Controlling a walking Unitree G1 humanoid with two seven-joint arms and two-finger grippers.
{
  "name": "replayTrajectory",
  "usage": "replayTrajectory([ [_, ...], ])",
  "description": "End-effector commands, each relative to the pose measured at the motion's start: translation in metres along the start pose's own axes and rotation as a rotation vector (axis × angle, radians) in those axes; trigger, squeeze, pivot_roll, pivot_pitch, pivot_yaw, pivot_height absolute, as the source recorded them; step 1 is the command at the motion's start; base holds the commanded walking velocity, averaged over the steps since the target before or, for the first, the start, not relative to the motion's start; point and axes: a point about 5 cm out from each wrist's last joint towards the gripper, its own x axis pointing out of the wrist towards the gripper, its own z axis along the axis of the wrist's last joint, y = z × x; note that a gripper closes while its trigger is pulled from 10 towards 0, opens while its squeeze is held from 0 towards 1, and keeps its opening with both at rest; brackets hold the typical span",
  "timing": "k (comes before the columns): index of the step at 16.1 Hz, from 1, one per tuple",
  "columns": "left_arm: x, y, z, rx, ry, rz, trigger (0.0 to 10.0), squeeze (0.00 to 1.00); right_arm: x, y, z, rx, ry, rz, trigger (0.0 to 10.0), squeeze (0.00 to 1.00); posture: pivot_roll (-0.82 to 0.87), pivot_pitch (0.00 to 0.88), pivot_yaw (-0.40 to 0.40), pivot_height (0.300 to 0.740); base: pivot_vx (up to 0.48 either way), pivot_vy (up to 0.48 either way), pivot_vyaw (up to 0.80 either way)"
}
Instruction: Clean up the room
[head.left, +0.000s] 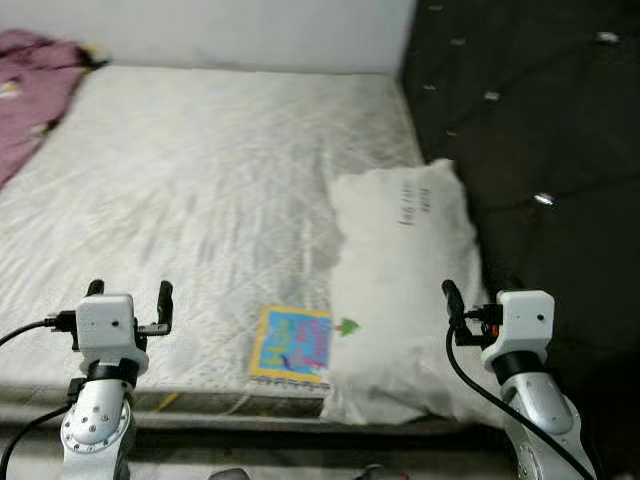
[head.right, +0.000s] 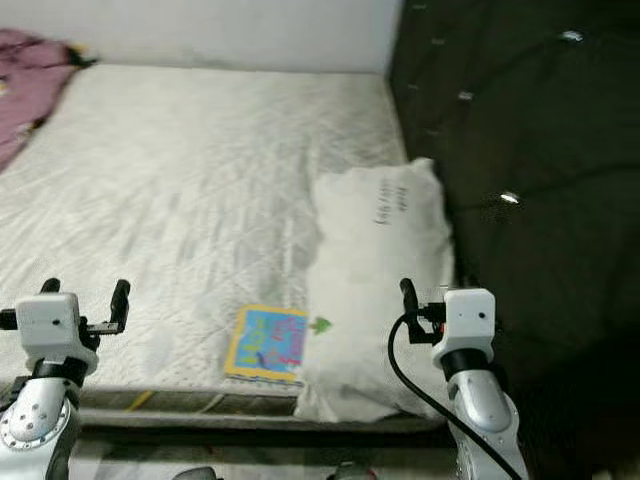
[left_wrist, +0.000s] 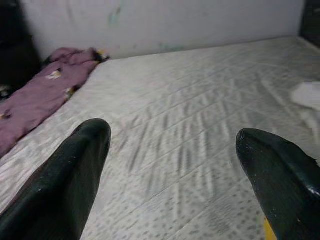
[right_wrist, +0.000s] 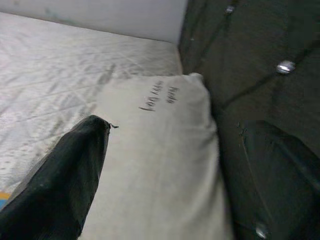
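Note:
A white pillow (head.left: 405, 290) with dark handwriting lies on the right side of the bare mattress (head.left: 200, 180), against the dark headboard. Beside it, near the front edge, a colourful flat book (head.left: 292, 345) rests on the mattress. A purple blanket (head.left: 30, 90) is bunched at the far left corner. My left gripper (head.left: 130, 292) is open above the front edge of the mattress, holding nothing. My right gripper (head.left: 480, 300) is open over the pillow's near right part, one finger (right_wrist: 75, 165) above the pillow and the other in front of the headboard.
A dark tufted headboard (head.left: 540, 130) with shiny buttons runs along the right side. A pale wall (head.left: 230, 30) stands behind the bed. The mattress's front edge (head.left: 200, 405) lies just below both grippers.

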Motion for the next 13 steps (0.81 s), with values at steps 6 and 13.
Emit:
replayTrajectory([
  [6, 0.0005, -0.0030, -0.0012, 0.006, 0.006, -0.007, 10.0, 0.00, 0.0013, -0.0003, 0.0032, -0.007, -0.007, -0.009, 10.0, 0.00, 0.03, 0.000, 0.009, 0.740, 0.000, 0.000, -0.80],
  [13, 0.0048, -0.0043, 0.0029, -0.002, -0.005, -0.001, 10.0, 0.00, 0.0020, 0.0016, 0.0093, -0.004, -0.021, -0.008, 10.0, 0.00, 0.02, 0.017, 0.011, 0.740, 0.000, 0.000, -0.65],
])
